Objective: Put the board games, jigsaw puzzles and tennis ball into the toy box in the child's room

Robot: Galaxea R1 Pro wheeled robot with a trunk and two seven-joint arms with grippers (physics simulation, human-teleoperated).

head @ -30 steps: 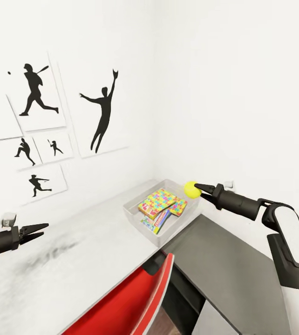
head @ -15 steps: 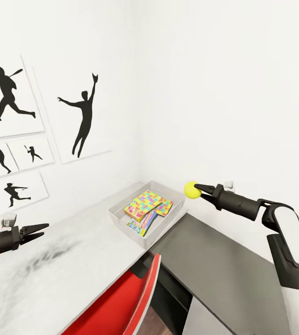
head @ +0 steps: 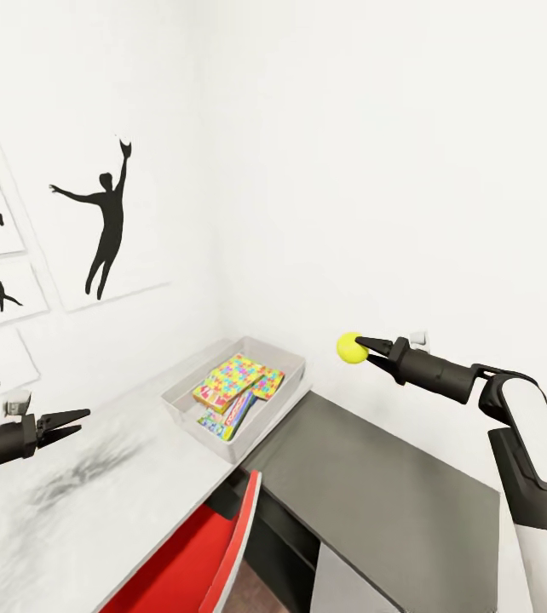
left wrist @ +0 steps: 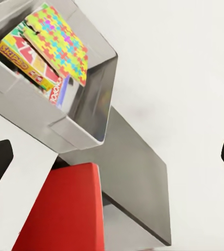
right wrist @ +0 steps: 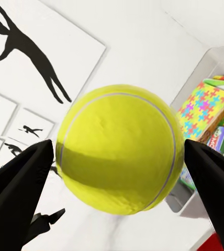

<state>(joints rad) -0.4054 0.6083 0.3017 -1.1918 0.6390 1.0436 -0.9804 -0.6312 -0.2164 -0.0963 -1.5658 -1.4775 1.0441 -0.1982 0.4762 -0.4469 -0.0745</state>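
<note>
My right gripper (head: 361, 349) is shut on the yellow-green tennis ball (head: 351, 347), held in the air to the right of the toy box (head: 297, 380) and above the dark cabinet. In the right wrist view the tennis ball (right wrist: 120, 149) sits between both fingers (right wrist: 18, 191). The light grey toy box stands at the far end of the table (head: 95, 485) and holds two jigsaw puzzles (head: 235, 376) lying on board games (head: 225, 419). The left wrist view shows the SKIP-BO box (left wrist: 23, 58) under a puzzle (left wrist: 57, 44). My left gripper (head: 74, 422) hangs open over the table's left part, holding nothing.
A lower dark grey cabinet (head: 376, 485) adjoins the table on the right. A red chair back (head: 197, 553) stands at the table's front edge. Black sports-silhouette posters (head: 103, 221) hang on the white wall to the left. White walls close the corner behind the toy box.
The camera has turned to the right, so the toy box, table and posters sit further left in the picture. Both arms keep their pose, the ball still in the right gripper.
</note>
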